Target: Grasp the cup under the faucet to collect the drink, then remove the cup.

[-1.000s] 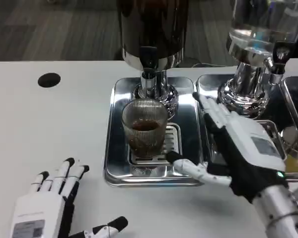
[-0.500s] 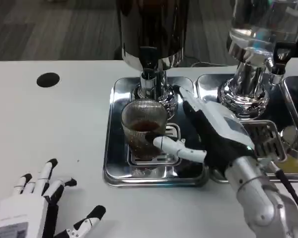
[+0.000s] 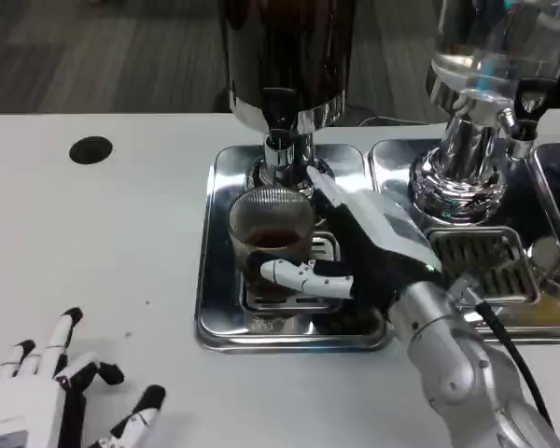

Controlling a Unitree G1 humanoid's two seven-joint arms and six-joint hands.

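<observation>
Right hand was open around the ribbed glass cup: thumb across the cup's front, fingers reaching behind it on the far side. Fingers still spread, so not yet gripping the cup. Cup stood upright on the grate of the steel drip tray, directly below the faucet of the dark dispenser, with brown drink in its lower part. The right forearm came in from the lower right, over the tray's near right corner.

Left hand lay on the white desk well to the left of the cup and nearer the robot, fingers spread, holding nothing.

To the right of the right hand: a second dispenser with a clear tank on its own tray. Black round hole in the desk, far beyond the left hand.
</observation>
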